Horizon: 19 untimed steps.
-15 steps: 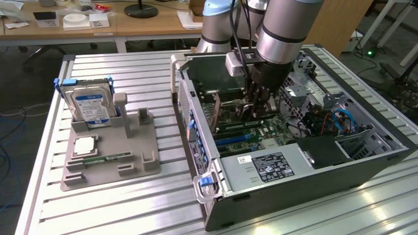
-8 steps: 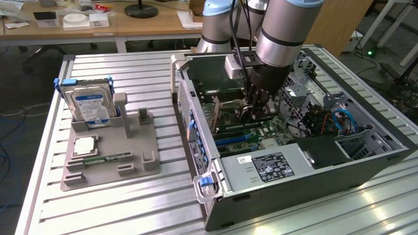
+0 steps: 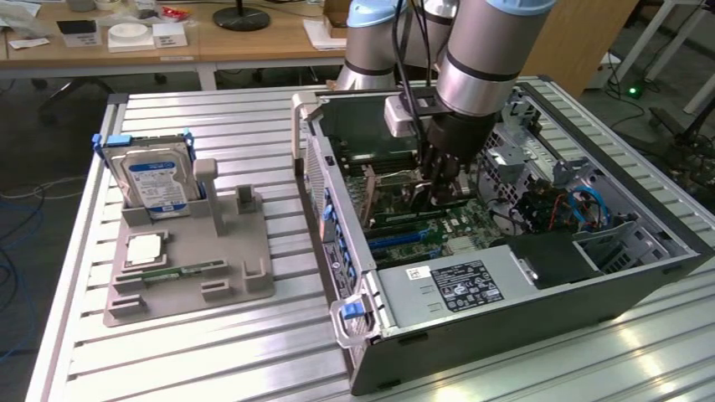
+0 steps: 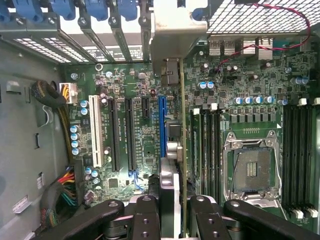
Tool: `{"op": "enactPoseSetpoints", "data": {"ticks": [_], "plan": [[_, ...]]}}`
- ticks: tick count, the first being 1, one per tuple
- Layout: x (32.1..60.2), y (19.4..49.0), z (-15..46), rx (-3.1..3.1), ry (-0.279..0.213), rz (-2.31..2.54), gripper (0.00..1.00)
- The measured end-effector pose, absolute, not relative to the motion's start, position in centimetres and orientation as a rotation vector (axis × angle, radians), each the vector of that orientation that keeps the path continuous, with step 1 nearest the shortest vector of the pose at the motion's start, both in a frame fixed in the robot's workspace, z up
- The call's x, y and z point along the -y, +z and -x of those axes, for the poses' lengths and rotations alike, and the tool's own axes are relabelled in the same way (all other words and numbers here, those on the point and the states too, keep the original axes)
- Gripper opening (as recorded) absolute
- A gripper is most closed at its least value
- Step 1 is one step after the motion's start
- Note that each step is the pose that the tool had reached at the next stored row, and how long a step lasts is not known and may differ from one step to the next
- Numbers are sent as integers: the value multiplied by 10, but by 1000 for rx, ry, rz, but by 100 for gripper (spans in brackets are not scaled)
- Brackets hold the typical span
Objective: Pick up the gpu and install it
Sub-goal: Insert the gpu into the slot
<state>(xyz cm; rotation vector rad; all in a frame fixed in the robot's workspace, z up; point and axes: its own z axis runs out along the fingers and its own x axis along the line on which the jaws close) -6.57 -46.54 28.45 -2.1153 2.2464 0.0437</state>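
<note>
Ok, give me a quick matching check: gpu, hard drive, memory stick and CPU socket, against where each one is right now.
Things:
1. gpu
2. hard drive
3. memory stick
4. CPU socket

Places:
A. upright in the gray holder
B. fixed on the motherboard
C. on edge between the fingers, inside the case
D. flat in the holder

Pairs: 1-C, 2-A, 3-D, 4-B
</note>
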Motion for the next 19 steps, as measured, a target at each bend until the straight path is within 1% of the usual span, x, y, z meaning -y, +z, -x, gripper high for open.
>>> {"op": "enactPoseSetpoints", "data": {"ticks": [19], "plan": [[466, 273, 69, -2243, 44, 2119, 28]]}}
